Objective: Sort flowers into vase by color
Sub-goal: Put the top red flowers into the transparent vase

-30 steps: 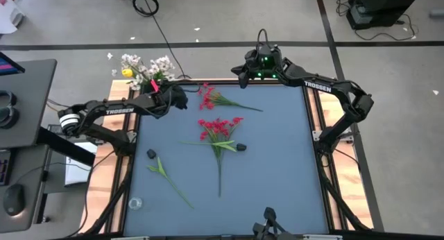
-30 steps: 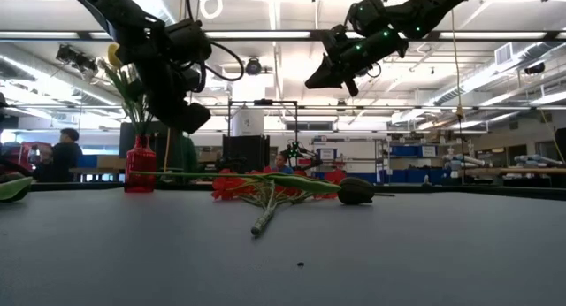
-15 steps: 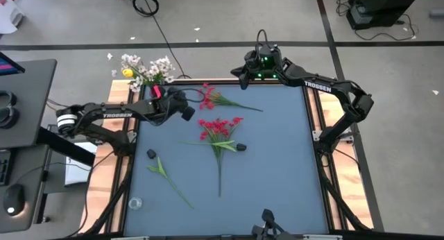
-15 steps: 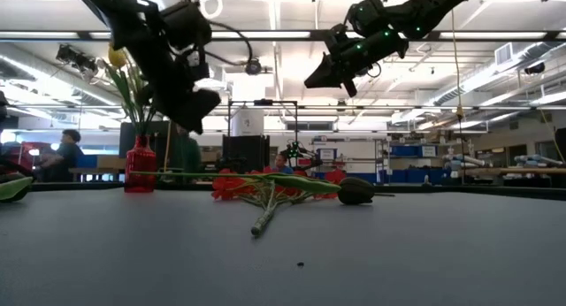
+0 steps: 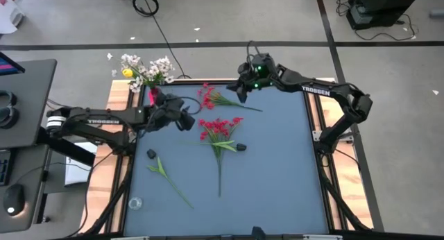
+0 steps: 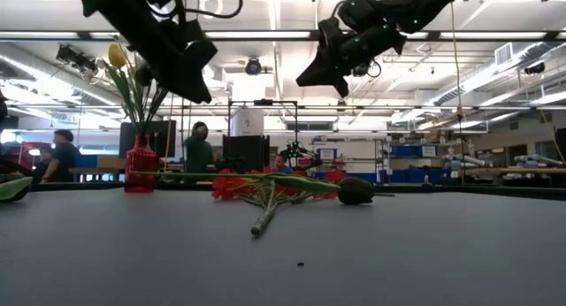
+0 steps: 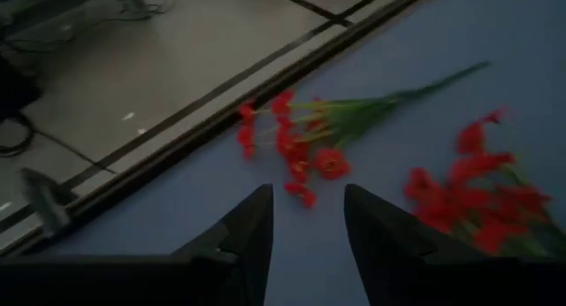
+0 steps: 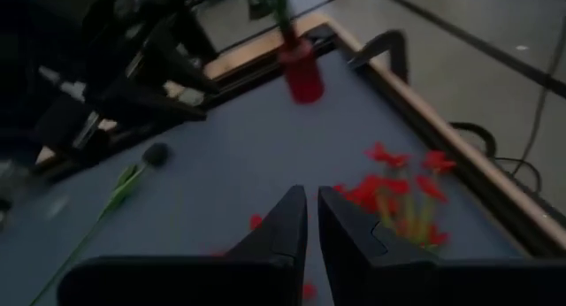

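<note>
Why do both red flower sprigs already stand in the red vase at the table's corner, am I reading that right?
Not right. Both red sprigs lie flat on the table, as the high view shows. The red vase at the corner holds white and yellow blossoms.

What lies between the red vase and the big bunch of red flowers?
In the high view, the left end effector hangs between the red vase and the red flowers.

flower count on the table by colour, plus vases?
red sprigs: 2, one near the far edge, one mid-table
dark-headed stems: 2, one by the left edge, one beside the mid-table sprig
red vase, already holding white and yellow blooms: 1
clear glass vase, near the front left corner: 1
total: 6
</note>
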